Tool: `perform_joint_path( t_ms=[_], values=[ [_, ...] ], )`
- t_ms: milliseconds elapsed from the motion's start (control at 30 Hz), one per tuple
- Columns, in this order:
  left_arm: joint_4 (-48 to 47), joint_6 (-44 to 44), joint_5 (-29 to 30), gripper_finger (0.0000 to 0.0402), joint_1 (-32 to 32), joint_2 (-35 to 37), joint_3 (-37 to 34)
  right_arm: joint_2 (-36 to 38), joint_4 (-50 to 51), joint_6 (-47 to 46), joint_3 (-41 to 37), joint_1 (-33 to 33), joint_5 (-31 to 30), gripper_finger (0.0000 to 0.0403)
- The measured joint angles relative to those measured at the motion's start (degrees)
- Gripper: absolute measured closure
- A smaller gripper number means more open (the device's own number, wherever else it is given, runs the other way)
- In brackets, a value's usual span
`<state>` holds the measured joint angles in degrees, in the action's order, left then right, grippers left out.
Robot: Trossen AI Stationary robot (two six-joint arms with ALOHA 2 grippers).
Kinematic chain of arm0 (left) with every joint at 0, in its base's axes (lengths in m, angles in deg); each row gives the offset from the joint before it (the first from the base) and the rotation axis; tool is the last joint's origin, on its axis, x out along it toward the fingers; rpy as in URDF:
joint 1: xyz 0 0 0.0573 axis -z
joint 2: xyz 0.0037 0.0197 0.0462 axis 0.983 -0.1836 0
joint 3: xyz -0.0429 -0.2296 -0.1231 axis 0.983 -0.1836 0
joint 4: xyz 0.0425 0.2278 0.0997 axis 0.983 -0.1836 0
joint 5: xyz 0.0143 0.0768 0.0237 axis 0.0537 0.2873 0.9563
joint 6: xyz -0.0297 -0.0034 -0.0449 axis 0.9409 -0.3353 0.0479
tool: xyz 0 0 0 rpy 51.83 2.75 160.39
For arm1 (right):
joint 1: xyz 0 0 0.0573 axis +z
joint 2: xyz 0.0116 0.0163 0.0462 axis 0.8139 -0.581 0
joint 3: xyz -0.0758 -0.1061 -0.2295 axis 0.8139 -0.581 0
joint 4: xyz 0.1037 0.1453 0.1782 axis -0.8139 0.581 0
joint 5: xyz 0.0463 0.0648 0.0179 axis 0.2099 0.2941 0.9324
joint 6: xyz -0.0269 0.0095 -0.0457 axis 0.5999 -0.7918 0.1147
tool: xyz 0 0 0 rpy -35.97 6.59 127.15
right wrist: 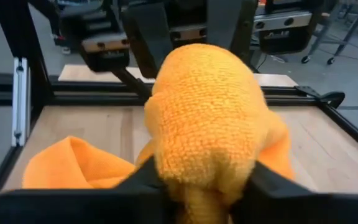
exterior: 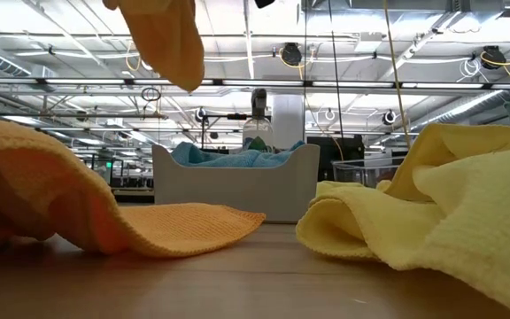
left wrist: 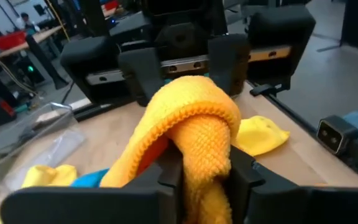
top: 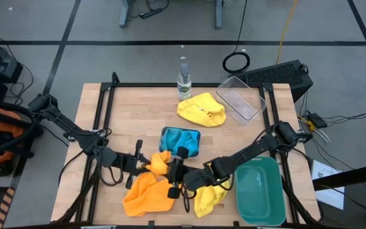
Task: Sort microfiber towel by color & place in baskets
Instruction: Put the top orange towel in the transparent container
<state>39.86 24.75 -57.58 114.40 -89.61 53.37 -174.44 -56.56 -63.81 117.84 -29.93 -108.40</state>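
From above, no legible writing was seen on any item. A clear bottle [top: 183,80] stood at the far edge of the desk [top: 132,108], with the clear basket [top: 241,97] to its right and one yellow towel [top: 201,109] between them, nearer the middle. The grey-blue basket [top: 180,140] held blue towels at mid-desk. The green basket [top: 260,191] sat at the near right corner. The left end effector [top: 151,162] and the right end effector [top: 175,170] were seen meeting over a raised orange towel [top: 159,162]; a second orange towel [top: 146,197] and a second yellow towel [top: 210,197] lay at the near edge.

At desk level, the orange towel [exterior: 162,35] was seen hanging high, with the flat orange towel [exterior: 104,213] and yellow towel [exterior: 432,204] blocking only the lower left and right of the view.

In the left wrist view, the left end effector [left wrist: 201,174] was seen clamped on the orange towel [left wrist: 194,124].

In the right wrist view, the right end effector [right wrist: 207,183] was seen closed around the same towel [right wrist: 210,118].
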Motion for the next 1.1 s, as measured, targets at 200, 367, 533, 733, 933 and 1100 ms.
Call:
perform_joint_path(
  t_ms=[200, 367, 533, 733, 933, 1100],
  values=[
    [-1.2, 7.2, -0.4, 0.0276, 0.0, 0.0, 0.0, 0.8, 2.9, 0.5, 0.0, -0.1, 0.0, 0.0374],
    [-1.5, 9.0, 2.7, 0.0192, 0.0, 0.0, 0.0, 3.8, 10.3, -1.2, 0.0, 0.2, -1.1, 0.0333],
    [-2.0, 8.9, 6.6, 0.0137, -0.1, 0.2, 0.0, 8.0, 23.7, -3.5, 0.0, 0.6, -4.2, 0.0335],
    [-2.0, 6.6, 10.1, 0.0131, -2.4, 0.3, 0.0, 13.0, 40.9, -9.4, 0.0, 0.5, -6.8, 0.0349],
    [-2.7, 6.2, 10.1, 0.0130, -6.5, 0.3, 0.0, 16.4, 60.7, -19.1, 0.0, 0.5, -6.6, 0.0346],
    [-3.5, 3.9, 10.1, 0.0130, -10.3, 0.3, 0.0, 18.8, 77.4, -27.6, 0.0, 0.1, -7.8, 0.0345]
  ],
)
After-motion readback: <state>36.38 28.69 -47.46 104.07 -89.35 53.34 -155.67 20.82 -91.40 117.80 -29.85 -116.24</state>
